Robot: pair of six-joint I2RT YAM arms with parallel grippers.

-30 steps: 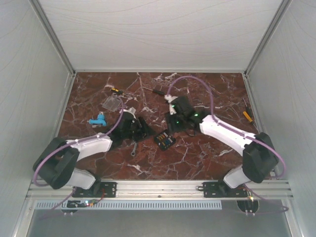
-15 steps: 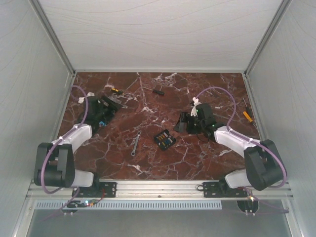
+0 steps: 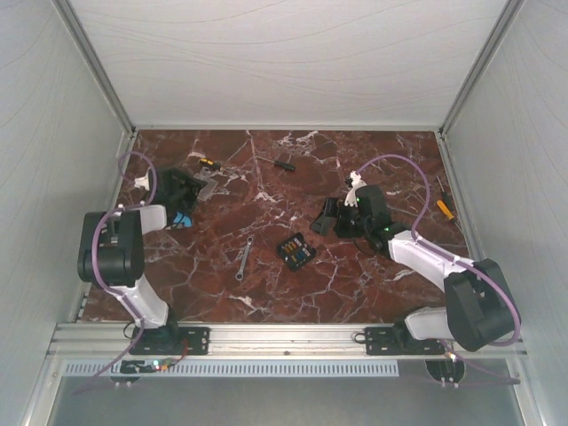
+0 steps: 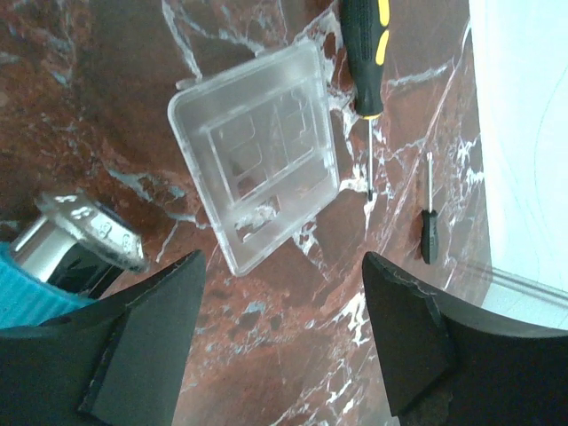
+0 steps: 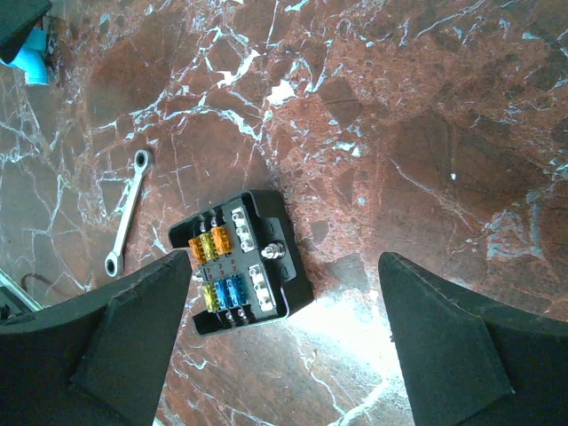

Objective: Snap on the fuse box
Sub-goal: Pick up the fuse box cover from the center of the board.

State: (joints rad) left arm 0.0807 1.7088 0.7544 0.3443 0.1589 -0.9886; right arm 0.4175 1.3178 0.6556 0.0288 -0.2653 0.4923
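The fuse box (image 5: pixel 241 262) lies on the table (image 5: pixel 399 133), apart from the right pincer (image 5: pixel 284 264), framed between its wide-open, empty jaws.

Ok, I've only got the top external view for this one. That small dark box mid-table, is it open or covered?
Observer: Uncovered. The right wrist view shows the small black squarish plastic fuse box with orange, yellow and blue fuses exposed in two rows.
Operator: Where's its cover, then?
Observer: The flat clear plastic cover lies on the marble table ahead of the left end effector, which is open and holds nothing.
Operator: Anything crowding it?
Observer: A black-and-yellow-handled screwdriver lies along one edge, its tip by the cover's corner.
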